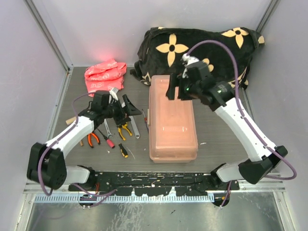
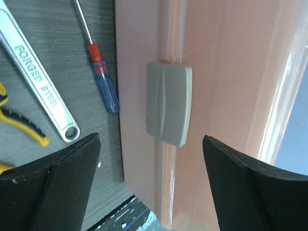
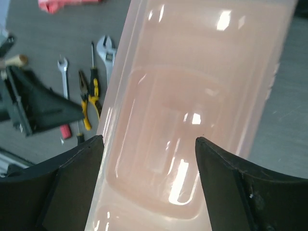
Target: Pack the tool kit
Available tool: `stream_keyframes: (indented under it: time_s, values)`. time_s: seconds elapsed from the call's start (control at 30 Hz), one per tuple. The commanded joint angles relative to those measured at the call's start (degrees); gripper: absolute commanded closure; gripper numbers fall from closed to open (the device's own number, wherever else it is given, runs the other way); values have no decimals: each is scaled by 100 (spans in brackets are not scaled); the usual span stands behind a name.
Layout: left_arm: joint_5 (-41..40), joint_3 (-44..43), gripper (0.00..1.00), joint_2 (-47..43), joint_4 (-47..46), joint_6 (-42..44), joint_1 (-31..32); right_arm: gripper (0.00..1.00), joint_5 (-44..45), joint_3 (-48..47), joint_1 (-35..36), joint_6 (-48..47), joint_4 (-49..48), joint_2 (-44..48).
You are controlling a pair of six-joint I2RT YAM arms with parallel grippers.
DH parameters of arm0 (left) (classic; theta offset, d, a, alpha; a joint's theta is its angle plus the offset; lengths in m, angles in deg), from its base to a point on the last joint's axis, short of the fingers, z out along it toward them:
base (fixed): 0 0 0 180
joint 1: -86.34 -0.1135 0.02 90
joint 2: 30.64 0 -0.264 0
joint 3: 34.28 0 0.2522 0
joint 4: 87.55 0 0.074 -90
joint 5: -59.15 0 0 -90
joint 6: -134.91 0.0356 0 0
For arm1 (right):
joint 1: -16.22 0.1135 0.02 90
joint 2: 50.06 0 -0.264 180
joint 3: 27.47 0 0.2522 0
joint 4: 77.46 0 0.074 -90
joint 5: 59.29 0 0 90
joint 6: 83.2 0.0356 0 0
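At the far-left corner of your tabletop (image 1: 216, 130) lies a bright pink bag (image 1: 105, 76). Nearer to you, along the left side, the loose tools lie flat: orange-handled pliers (image 1: 93, 138), yellow-handled pliers (image 1: 125, 129), a silver wrench (image 2: 38, 82) and a screwdriver (image 2: 103, 82) with a red-and-blue handle, the last just beside the box's left wall. Your left fingers (image 2: 53, 187) stand wide apart above those tools, holding nothing; in the left wrist view the grey latch (image 2: 168, 103) on the box's left side shows between them, untouched. The toolbox (image 1: 172, 120) sits in the middle of the tabletop, lid closed, its long side running from the near edge toward the far edge. Your right fingers (image 3: 62, 187) hang over the far end of its lid, also spread wide and empty. Behind the box, a black fabric with yellow flowers (image 1: 192, 48) is heaped along the far edge toward the right corner.
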Motion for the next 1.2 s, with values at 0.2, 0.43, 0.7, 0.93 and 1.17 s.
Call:
stream_keyframes:
  time_s: [0.2,0.43,0.7,0.93,1.17]
  values:
    - [1176,-465,17,1275,-1920,-348,-17,20,2036,373,1635,1440,869,-302]
    - [1958,-440,14,1933,-2939,-602,-15,20,2525,77,1783,1770,1465,-557]
    - [2584,-232,7,2231,-3776,-965,36,18,2593,34,1783,1761,1581,-843]
    - [2754,526,3,1966,-4623,-1192,98,18,2561,82,1747,1739,1551,-941]
    - [2823,862,2,1918,-4932,-1200,188,21,2512,-25,1560,1696,1770,-1095]
